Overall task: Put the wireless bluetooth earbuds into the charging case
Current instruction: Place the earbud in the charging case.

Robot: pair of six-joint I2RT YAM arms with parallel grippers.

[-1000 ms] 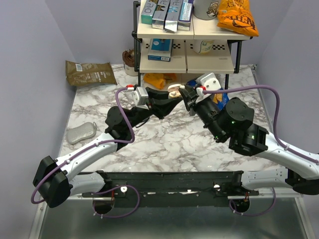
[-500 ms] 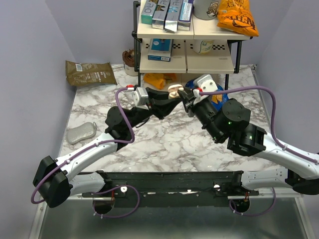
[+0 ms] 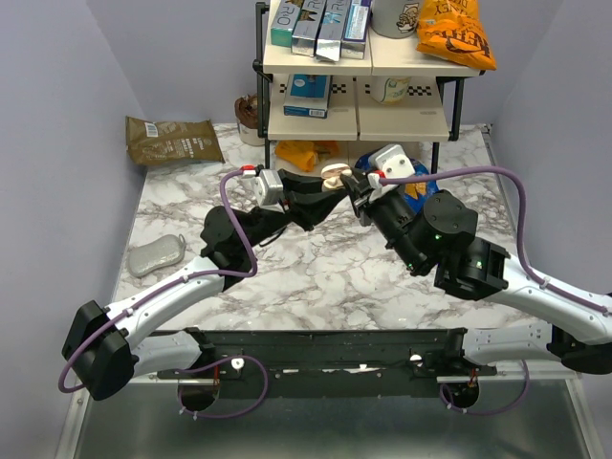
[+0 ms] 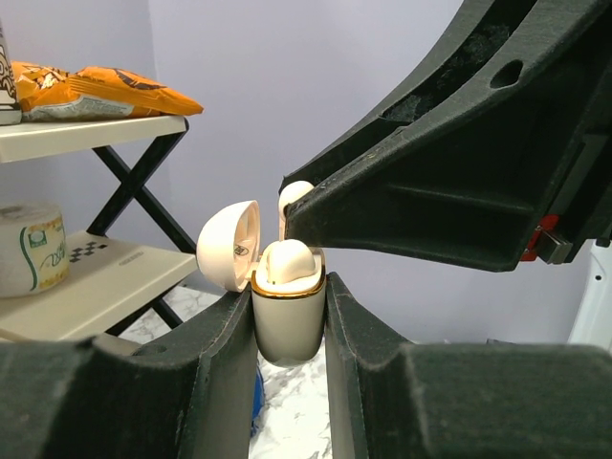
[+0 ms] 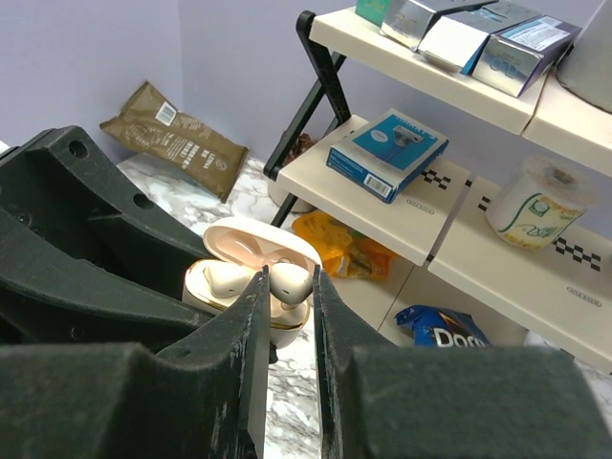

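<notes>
My left gripper (image 4: 289,316) is shut on the pale beige charging case (image 4: 287,316) and holds it above the table with its lid (image 4: 229,247) open. One cream earbud (image 4: 287,263) sits in the case. My right gripper (image 5: 289,279) is shut on the second cream earbud (image 5: 289,279) and holds it right over the case (image 5: 239,287), at its free slot. In the top view the two grippers meet at the case (image 3: 334,175), the left gripper (image 3: 325,191) from the left and the right gripper (image 3: 352,184) from the right. No black earbuds are in view.
A shelf rack (image 3: 368,91) with boxes, a paper roll and an orange chip bag stands close behind the grippers. A brown pouch (image 3: 172,141) lies at the back left, a grey case (image 3: 156,255) at the left, a blue chip bag (image 5: 449,330) under the rack.
My right gripper has moved down a little with the earbud, right over the case. The left gripper has kept the case nearly still.
</notes>
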